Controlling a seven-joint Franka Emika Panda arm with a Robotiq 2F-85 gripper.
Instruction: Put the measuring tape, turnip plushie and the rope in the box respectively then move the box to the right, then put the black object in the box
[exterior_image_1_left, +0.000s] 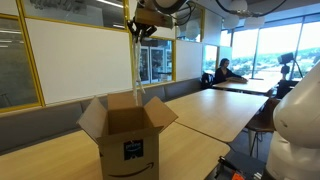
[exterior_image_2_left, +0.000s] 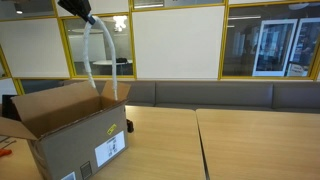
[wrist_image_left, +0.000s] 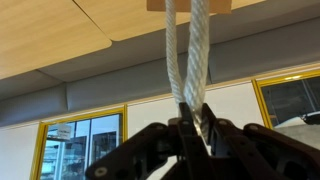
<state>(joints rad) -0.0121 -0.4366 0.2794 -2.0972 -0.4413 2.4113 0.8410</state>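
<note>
Hanging doubled above the open brown cardboard box (exterior_image_1_left: 128, 140), the thick white twisted-fibre rope (wrist_image_left: 186, 50) is dangling down to the box's mouth. The black gripper (wrist_image_left: 190, 116) is pinching the rope's fold. Under the box a smooth pale wooden table (exterior_image_2_left: 250, 145) is spreading; behind the box, yellow-framed glass walls are showing.

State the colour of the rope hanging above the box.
The rope is white, clearest in the wrist view.

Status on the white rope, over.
Hand shut on thick white rope, high up. Rope hangs doubled toward open brown cardboard box. Nothing visible blocking the drop.
</note>
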